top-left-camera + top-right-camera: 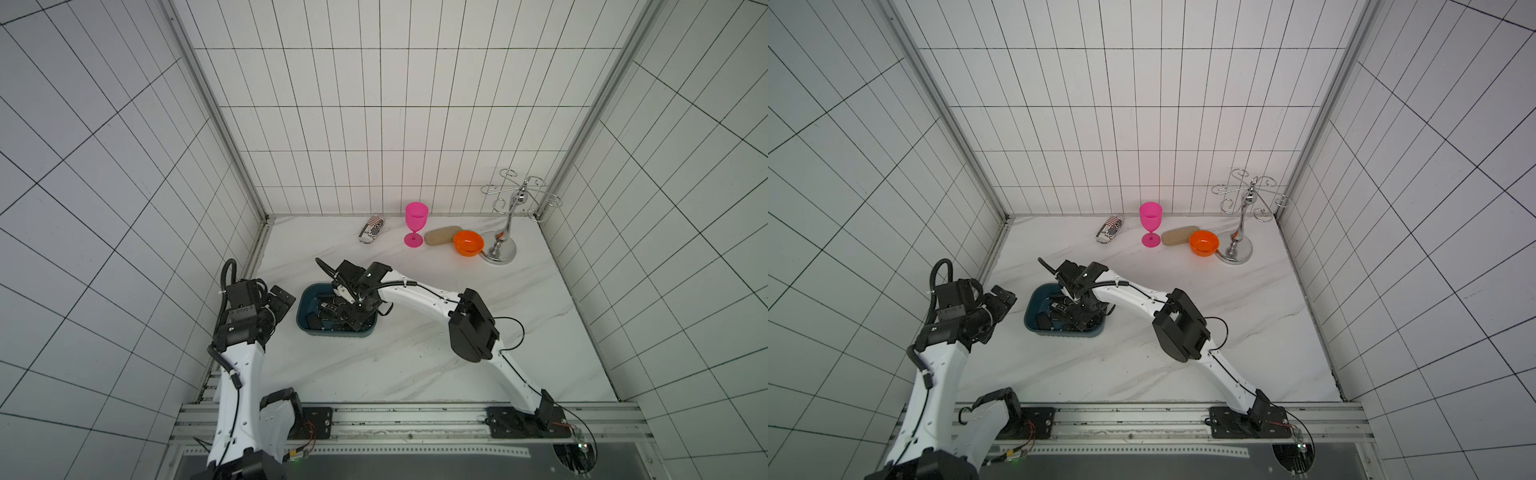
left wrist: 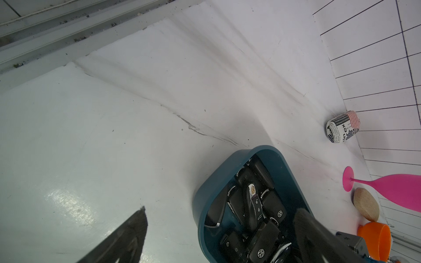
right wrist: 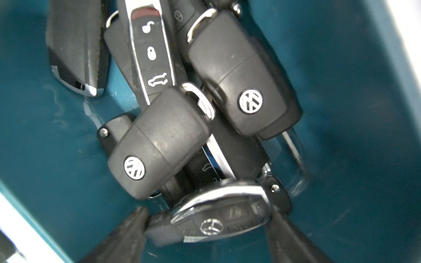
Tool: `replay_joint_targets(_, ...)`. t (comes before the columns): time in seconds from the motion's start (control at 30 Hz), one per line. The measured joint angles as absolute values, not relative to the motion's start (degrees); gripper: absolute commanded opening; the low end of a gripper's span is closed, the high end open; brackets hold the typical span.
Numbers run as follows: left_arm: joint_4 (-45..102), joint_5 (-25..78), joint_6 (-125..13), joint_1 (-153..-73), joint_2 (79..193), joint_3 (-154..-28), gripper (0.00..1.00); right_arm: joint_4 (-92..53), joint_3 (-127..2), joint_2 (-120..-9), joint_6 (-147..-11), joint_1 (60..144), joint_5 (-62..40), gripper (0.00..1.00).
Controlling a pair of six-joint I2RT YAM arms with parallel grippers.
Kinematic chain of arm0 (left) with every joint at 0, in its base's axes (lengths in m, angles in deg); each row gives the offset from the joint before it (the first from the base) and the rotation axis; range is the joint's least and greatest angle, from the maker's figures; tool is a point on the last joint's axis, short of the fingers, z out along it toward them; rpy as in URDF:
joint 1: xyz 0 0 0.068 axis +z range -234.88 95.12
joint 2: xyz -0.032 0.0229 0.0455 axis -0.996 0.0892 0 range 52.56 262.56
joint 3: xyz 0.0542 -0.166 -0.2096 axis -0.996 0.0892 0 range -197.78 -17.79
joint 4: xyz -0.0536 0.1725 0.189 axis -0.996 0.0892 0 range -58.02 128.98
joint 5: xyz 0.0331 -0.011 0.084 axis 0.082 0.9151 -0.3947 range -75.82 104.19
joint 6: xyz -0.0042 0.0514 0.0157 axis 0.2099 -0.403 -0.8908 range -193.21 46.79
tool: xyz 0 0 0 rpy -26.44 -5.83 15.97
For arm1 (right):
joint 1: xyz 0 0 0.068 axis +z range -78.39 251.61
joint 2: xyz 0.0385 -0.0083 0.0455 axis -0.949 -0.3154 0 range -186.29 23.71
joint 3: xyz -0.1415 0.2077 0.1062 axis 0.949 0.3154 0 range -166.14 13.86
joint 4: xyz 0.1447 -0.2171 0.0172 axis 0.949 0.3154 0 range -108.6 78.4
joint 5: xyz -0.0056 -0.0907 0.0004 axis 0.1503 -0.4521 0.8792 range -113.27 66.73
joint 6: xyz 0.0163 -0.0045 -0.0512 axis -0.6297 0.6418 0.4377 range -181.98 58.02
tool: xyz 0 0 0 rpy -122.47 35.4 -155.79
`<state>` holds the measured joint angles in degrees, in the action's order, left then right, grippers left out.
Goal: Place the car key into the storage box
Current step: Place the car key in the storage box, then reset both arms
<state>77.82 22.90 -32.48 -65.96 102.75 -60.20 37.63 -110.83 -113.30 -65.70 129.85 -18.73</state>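
The storage box (image 1: 300, 312) (image 1: 1030, 316), a dark teal tub, sits at the table's left-middle and holds several black car keys. My right gripper (image 3: 207, 214) reaches down inside the box (image 3: 341, 91). It is open, and a blurred chrome-edged car key (image 3: 211, 225) with a star logo lies across the gap between its fingers, just above the box floor. The other keys (image 3: 159, 145) form a pile beside it. My left gripper (image 1: 282, 300) (image 2: 221, 210) hovers open just left of the box (image 2: 198, 205), holding nothing.
Along the back wall stand a patterned can (image 1: 371, 229) on its side, a pink goblet (image 1: 416, 216), a tan oval block (image 1: 442, 235), an orange bowl (image 1: 468, 242) and a chrome hook stand (image 1: 500, 249). Tiled walls close in the left, back and right sides.
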Motion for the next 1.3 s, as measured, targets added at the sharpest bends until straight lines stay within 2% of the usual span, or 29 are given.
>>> replay_joint_targets(0.2,77.56,22.85,-32.55,-65.96,103.41,-60.2,0.98,37.24,-110.83,-113.28,-64.19,129.85,-19.92,0.99)
replay_joint_targets(0.43,76.12,21.41,-33.57,-65.96,101.9,-60.57,0.98,36.78,-110.87,-111.18,-63.06,129.85,-19.46,0.99)
replay_joint_targets(0.67,71.09,18.33,-33.44,-65.96,102.08,-60.94,0.98,33.08,-113.36,-101.28,-60.17,129.85,-20.05,0.99)
replay_joint_targets(0.83,64.64,15.97,-31.72,-65.96,101.18,-59.81,0.99,25.96,-113.43,-91.99,-56.68,129.61,-26.17,0.99)
replay_joint_targets(0.97,59.03,11.49,-34.89,-68.43,101.64,-57.09,0.98,15.03,-97.65,-77.1,-56.89,126.73,-28.42,0.99)
replay_joint_targets(1.13,52.16,9.78,-44.07,-74.86,100.48,-53.03,0.98,-0.32,-68.38,-55.44,-62.29,117.0,-29.73,0.99)
replay_joint_targets(1.3,39.36,13.58,-51.93,-80.48,95.15,-44.37,0.99,-7.66,-48.69,-45.76,-69.05,113.92,-31.02,0.99)
